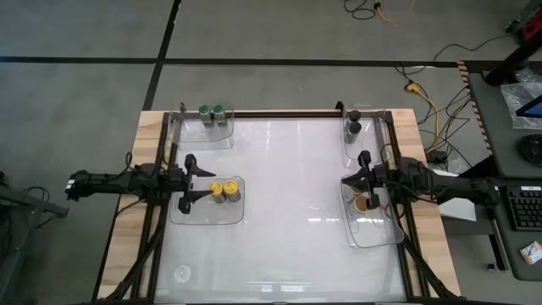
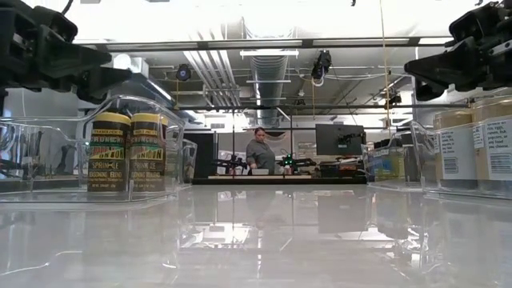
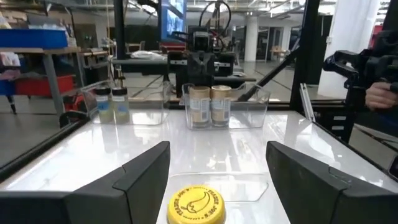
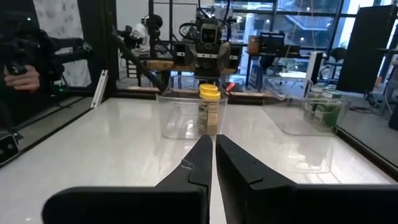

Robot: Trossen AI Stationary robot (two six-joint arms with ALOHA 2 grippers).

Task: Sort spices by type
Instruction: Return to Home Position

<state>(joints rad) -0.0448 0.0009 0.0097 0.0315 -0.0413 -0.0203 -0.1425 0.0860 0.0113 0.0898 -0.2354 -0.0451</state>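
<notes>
Two yellow-lidded spice jars stand upright in a clear tray at the table's left. My left gripper is open and level just left of them. One yellow lid shows low between its fingers, untouched. Two green-lidded jars stand in the far-left tray. Dark-lidded jars stand in the far-right tray. Tan-lidded jars stand in the right tray. My right gripper is shut and level over that tray's left rim, holding nothing.
The four clear trays sit near the white table's corners and sides, with bare white surface between them. A black frame rail runs along the far edge. Beyond the table stand other robot stations and a person.
</notes>
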